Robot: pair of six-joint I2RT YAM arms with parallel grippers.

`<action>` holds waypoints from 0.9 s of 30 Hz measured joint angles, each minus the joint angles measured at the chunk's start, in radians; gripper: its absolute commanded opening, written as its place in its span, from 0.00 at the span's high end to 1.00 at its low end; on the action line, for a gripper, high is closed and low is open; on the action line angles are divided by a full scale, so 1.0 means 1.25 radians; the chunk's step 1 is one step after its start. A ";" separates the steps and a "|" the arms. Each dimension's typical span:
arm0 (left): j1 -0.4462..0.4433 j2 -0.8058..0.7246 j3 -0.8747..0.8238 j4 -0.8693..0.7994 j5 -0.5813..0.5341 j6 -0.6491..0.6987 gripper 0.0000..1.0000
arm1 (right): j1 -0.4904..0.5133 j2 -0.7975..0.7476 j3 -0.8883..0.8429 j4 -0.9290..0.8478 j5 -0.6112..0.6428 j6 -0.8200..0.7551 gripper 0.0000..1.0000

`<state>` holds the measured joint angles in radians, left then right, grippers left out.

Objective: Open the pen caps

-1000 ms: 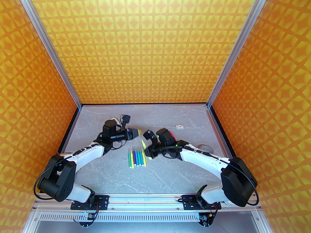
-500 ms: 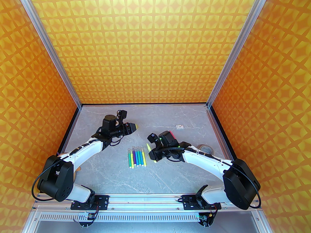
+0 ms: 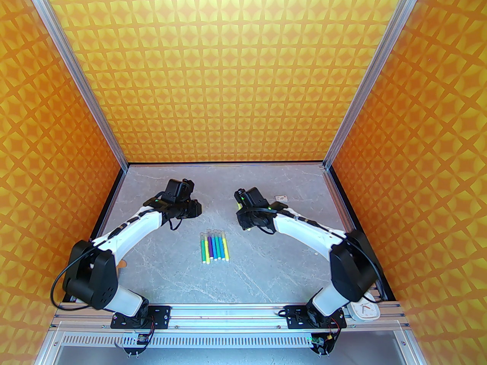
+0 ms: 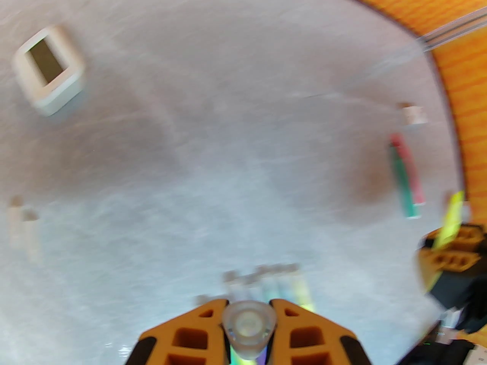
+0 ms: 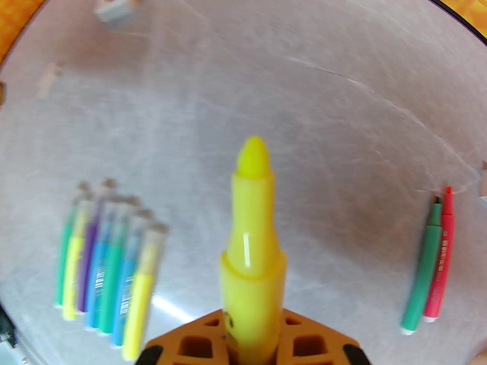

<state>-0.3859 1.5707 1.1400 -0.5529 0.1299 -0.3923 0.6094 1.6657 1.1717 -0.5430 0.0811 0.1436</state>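
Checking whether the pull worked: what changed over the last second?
The arms swung apart. The left jaws, shut on the cap, drew back to the left. The right jaws, shut on the uncapped yellow pen, pulled away to the right. Both grips held, and the row of pens stayed put.

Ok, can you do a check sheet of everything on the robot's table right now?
Surface: grey marbled table, no spills seen.
Job's things: about seven capped pens in a row; green pen and pink pen uncapped, side by side.
Clutter: small white box.
Grippers: left gripper shut on a clear cap; right gripper shut on an uncapped yellow pen.
Cables: black cables loop along both arms.
Surroundings: orange patterned walls.
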 measured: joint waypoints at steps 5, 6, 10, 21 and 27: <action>0.003 0.061 0.024 -0.081 -0.067 0.034 1.00 | -0.023 0.045 0.003 -0.030 0.045 -0.012 1.00; 0.005 0.075 0.034 -0.097 -0.078 0.042 1.00 | -0.031 0.051 0.003 -0.035 0.052 -0.015 1.00; 0.009 0.122 0.082 -0.142 -0.119 0.065 1.00 | -0.052 0.073 0.010 -0.047 0.074 -0.024 1.00; 0.026 0.200 0.136 -0.180 -0.191 0.106 0.99 | -0.085 0.133 0.016 -0.060 0.111 -0.037 1.00; 0.036 0.244 0.146 -0.199 -0.222 0.115 0.95 | -0.097 0.145 0.024 -0.066 0.133 -0.039 0.98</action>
<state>-0.3412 1.8755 1.3228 -0.8017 -0.1478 -0.2481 0.4885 1.8473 1.2015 -0.6250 0.2470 0.0952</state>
